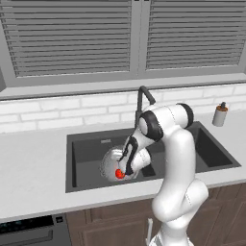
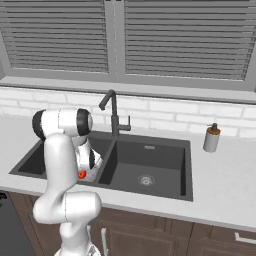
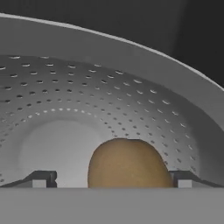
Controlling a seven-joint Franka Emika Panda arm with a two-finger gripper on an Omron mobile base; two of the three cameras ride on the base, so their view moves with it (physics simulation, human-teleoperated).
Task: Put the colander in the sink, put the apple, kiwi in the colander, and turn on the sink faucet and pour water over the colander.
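The silver mesh colander (image 1: 108,161) sits in the left basin of the dark double sink (image 1: 86,144). My gripper (image 1: 123,171) reaches down into it. In the hand view the brown kiwi (image 3: 127,164) lies low in the colander (image 3: 109,100), between my widely spread fingertips (image 3: 41,179). It is close to the right tip, with a gap to the left one, so the gripper (image 3: 113,180) is open. The red apple (image 1: 119,173) shows at the colander's near side, right by my hand, and also as a red spot (image 2: 81,174). Behind the divider stands the dark gooseneck faucet (image 1: 142,98), with no water visible.
A grey soap bottle (image 1: 220,114) stands on the counter at the sink's right back corner. The right basin (image 2: 145,160) holds only its drain. A white tiled wall and shuttered window close off the back, and light counter surrounds the sink.
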